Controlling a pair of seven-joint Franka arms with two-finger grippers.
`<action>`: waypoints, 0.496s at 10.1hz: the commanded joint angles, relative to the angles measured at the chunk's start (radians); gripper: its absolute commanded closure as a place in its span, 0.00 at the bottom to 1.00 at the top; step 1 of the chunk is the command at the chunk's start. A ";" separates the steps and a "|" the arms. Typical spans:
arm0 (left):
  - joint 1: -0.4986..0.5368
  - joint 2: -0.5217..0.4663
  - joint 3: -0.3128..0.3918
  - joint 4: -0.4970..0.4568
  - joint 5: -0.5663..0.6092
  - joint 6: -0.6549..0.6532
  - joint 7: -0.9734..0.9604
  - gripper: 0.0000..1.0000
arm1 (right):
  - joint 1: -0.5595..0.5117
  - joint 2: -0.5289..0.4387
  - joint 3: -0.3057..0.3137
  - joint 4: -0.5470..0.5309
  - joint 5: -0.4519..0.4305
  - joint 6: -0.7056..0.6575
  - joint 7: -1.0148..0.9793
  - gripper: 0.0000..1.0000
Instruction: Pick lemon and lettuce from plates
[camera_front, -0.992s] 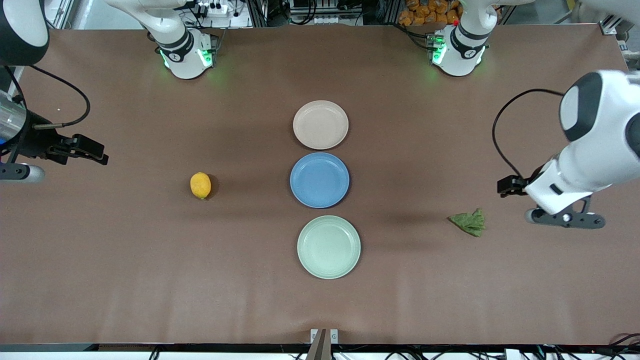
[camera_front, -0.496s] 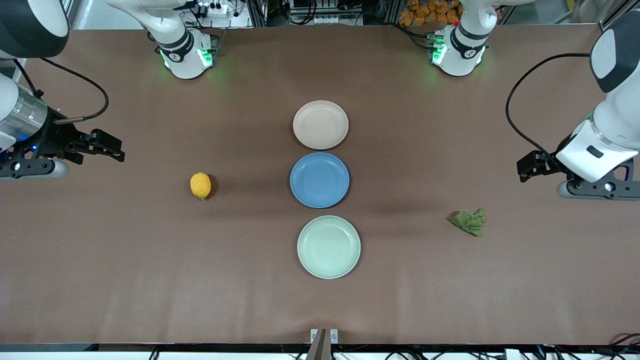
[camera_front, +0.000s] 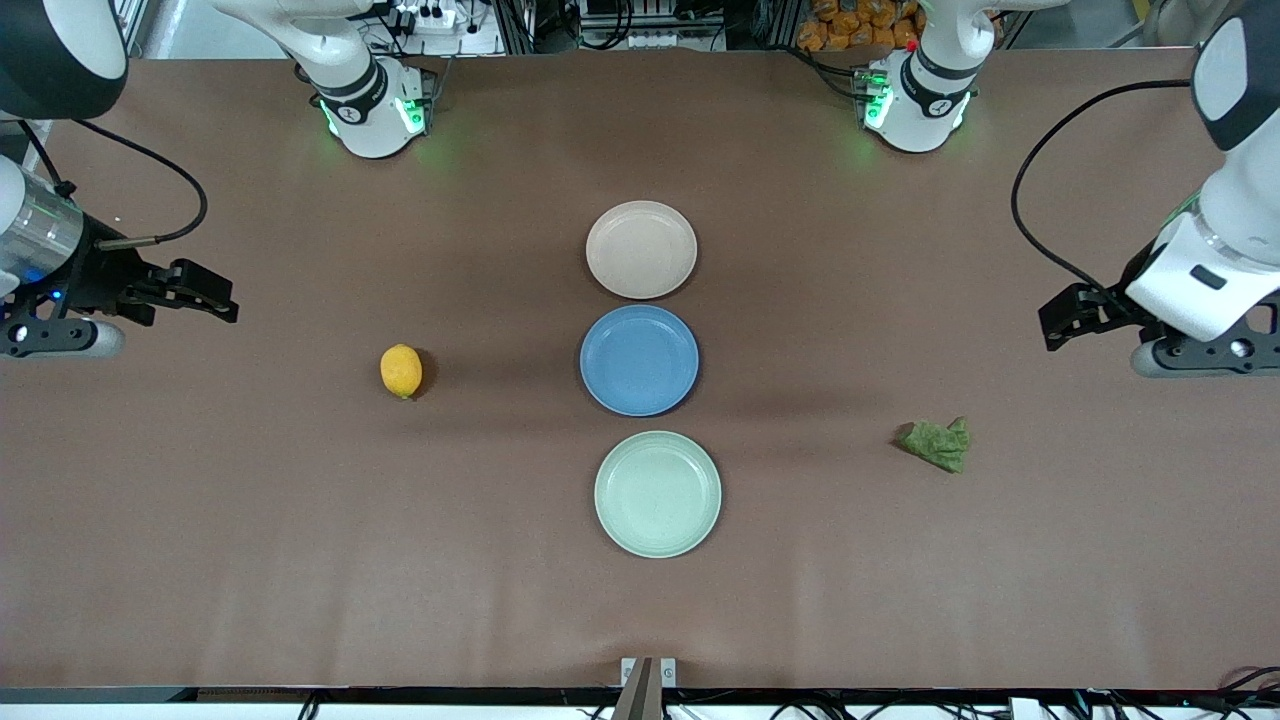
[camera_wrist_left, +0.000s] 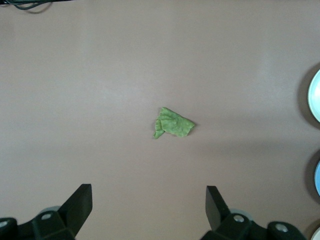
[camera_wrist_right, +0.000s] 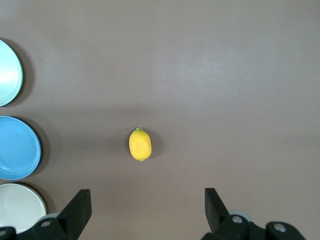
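Even overhead light, bright, all views sharp. Soft dark shadows beside the small yellow oval lemon (camera_front: 401, 371) and round blue plate (camera_front: 639, 360). Green base-light glow on the brown table mat (camera_front: 300, 560).

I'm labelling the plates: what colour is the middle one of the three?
Blue; the middle plate shows best in the front view, between the beige-pink and mint-green ones.

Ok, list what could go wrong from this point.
1. The lemon lies on its side on the bare table, not on a plate; being rounded, it may roll if a finger of the right gripper nudges it.
2. The lettuce lies low and crumpled on the table, so the open left gripper may close above it or scrape the surface.
3. All three plates are empty, so a reach to them would find nothing.
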 joint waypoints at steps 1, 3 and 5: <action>0.035 -0.062 -0.003 -0.028 -0.040 -0.026 0.051 0.00 | 0.006 -0.006 0.010 0.027 -0.093 -0.025 -0.003 0.00; 0.046 -0.063 0.002 -0.029 -0.059 -0.031 0.056 0.00 | 0.003 -0.005 0.011 0.035 -0.109 -0.025 -0.001 0.00; 0.041 -0.123 0.013 -0.100 -0.060 -0.037 0.062 0.00 | 0.003 -0.005 0.013 0.050 -0.109 -0.025 0.004 0.00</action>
